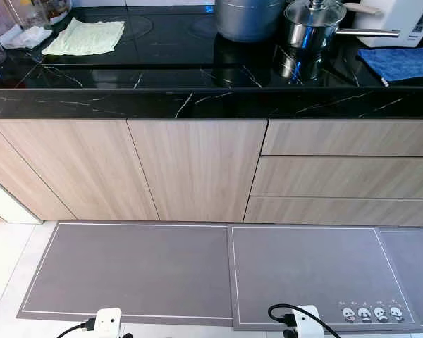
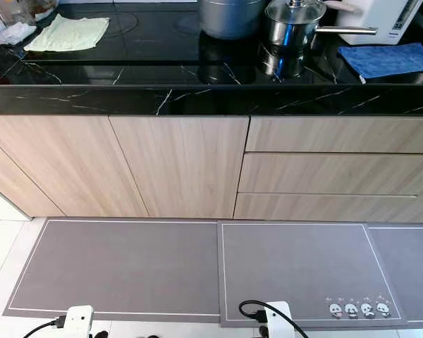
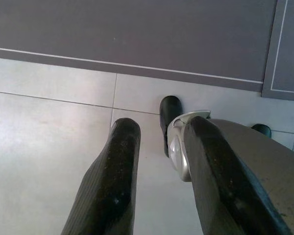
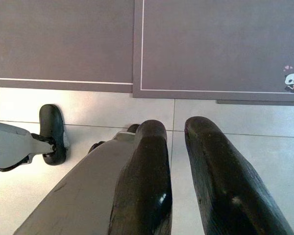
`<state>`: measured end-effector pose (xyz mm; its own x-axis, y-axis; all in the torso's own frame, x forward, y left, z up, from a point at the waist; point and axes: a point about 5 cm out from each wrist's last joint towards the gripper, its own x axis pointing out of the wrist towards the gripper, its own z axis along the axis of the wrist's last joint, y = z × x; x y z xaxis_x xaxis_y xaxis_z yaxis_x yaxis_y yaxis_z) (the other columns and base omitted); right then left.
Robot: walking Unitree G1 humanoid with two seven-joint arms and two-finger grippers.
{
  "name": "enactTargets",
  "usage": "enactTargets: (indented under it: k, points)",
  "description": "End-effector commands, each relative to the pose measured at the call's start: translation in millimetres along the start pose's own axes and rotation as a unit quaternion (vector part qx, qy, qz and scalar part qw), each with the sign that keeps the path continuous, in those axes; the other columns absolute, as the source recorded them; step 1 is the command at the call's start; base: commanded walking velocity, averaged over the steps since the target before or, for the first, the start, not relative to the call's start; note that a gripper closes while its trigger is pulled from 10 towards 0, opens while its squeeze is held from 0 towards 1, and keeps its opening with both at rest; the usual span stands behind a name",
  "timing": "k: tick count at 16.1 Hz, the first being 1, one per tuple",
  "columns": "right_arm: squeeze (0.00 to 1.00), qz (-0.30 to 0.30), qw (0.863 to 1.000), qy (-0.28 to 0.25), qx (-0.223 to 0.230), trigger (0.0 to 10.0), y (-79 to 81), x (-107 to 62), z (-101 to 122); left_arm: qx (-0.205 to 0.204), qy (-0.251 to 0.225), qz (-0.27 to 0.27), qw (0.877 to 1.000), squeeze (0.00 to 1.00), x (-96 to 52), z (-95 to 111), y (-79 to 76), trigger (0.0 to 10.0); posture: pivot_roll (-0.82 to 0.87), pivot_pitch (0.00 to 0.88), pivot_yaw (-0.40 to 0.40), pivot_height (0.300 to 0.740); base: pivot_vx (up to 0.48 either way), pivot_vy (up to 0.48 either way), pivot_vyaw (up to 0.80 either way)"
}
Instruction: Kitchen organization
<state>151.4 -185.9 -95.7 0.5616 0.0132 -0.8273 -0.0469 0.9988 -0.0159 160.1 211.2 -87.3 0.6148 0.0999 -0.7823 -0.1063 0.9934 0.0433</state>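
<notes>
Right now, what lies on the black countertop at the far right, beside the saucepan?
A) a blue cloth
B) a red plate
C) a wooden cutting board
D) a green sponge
A: a blue cloth lies flat on the black countertop, to the right of the lidded steel saucepan.

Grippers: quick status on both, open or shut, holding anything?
Left gripper: open, holding nothing, hanging over the floor tiles.
Right gripper: open, holding nothing, hanging near the mat's edge.

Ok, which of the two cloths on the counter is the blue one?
The cloth at the counter's right end, beside the saucepan; the other cloth, far left, is pale green.
</notes>
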Motion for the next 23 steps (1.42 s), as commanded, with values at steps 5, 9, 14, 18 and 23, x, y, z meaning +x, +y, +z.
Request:
enactTargets:
  k: [5,9,14,18,23]
  points:
    - [0.00,0.054,0.998,-0.013,0.037,10.0,15.8,10.5,39.9,0.000,0.044,0.013,0.999,0.00,-10.5,-22.6,31.9,10.0,0.07,0.063,-0.044,0.740,0.000,0.000,0.00]
    - [0.00,0.050,0.998,-0.015,0.047,10.0,12.7,11.0,44.2,0.012,0.043,0.005,0.999,0.00,-8.9,-18.4,31.3,10.0,0.06,0.081,-0.039,0.740,0.000,0.000,0.00]
    - [0.00,0.046,0.998,-0.011,0.044,10.0,12.1,10.8,42.4,0.015,0.032,0.003,0.999,0.00,-5.5,-9.0,28.8,10.0,0.06,0.080,-0.033,0.740,0.000,0.000,0.00]
    - [0.00,0.047,0.998,-0.007,0.040,10.0,12.4,10.7,41.0,0.016,0.032,0.003,0.999,0.00,-5.7,-9.4,29.0,10.0,0.06,0.079,-0.033,0.740,0.000,0.000,0.00]
    - [0.00,0.047,0.998,-0.007,0.040,10.0,12.4,10.7,41.0,0.016,0.032,0.003,0.999,0.00,-5.7,-9.4,29.0,10.0,0.06,0.079,-0.033,0.740,0.000,0.000,0.00]
